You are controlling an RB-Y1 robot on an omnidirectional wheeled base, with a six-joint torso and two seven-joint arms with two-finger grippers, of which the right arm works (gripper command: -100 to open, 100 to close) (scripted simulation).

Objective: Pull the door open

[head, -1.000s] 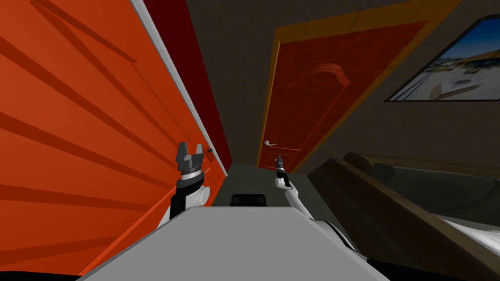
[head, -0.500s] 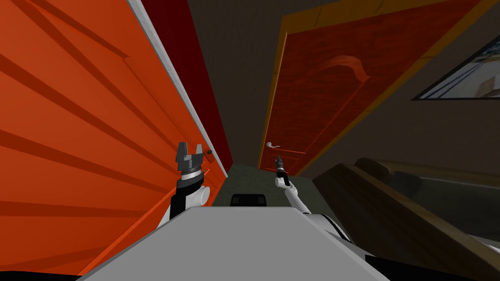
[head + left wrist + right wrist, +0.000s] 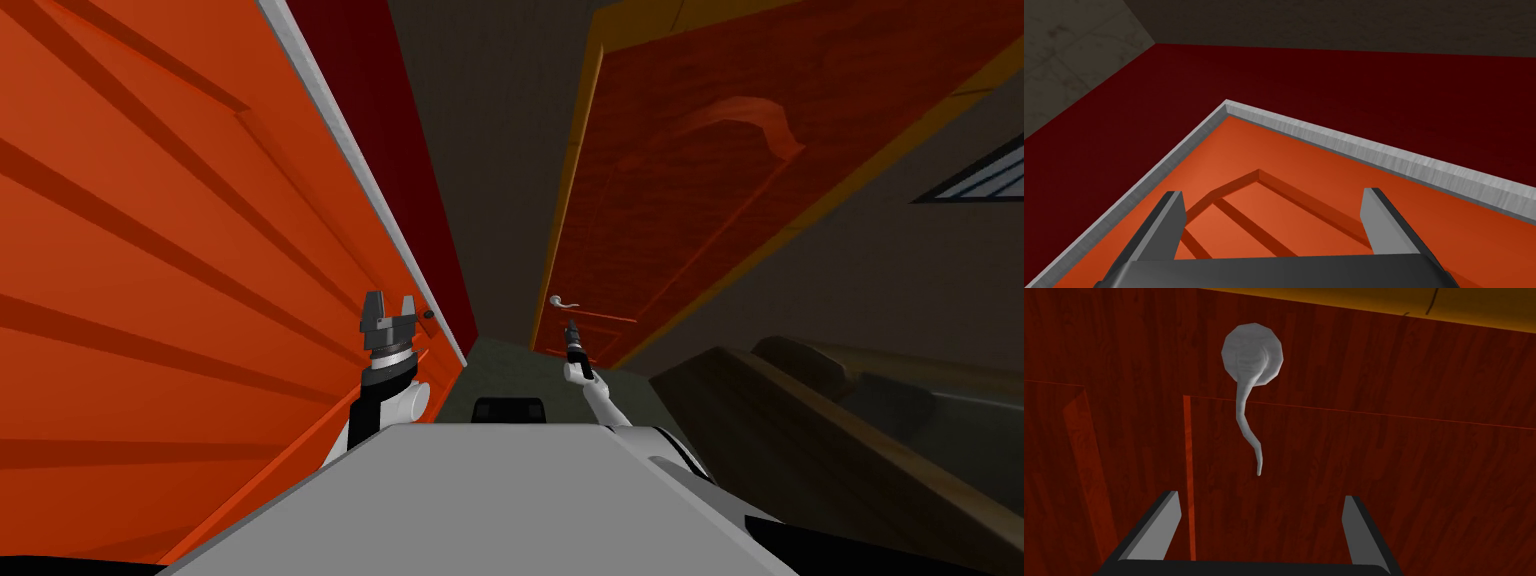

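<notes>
Head view first: the dark red wood-grain door (image 3: 690, 170) is ahead and off to my right, set in a yellow-orange frame (image 3: 572, 180). Its grey lever handle (image 3: 563, 301) sits low down by the frame's edge. The right gripper (image 3: 571, 326) is held up just under that handle, not touching it. Over on the other side, the left gripper (image 3: 390, 302) is up beside a big orange panelled door (image 3: 150, 250) with a grey edge (image 3: 340, 150), close to a small dark knob (image 3: 428, 313). Some brown wooden furniture (image 3: 800, 420) is at lower right.

Left wrist view: the left gripper (image 3: 1274, 220) is spread wide and has nothing in it. Past its fingers (image 3: 1169, 220) is the orange panel with its grey edge, then a dark red wall (image 3: 1324, 80).

Right wrist view: the right gripper (image 3: 1259, 523) is released too, fingers (image 3: 1161, 523) apart and empty. The lever handle (image 3: 1246, 413) hangs off a round plate and curves toward the gripper. Its tip stops short of the gap between the fingers, so no contact yet.
</notes>
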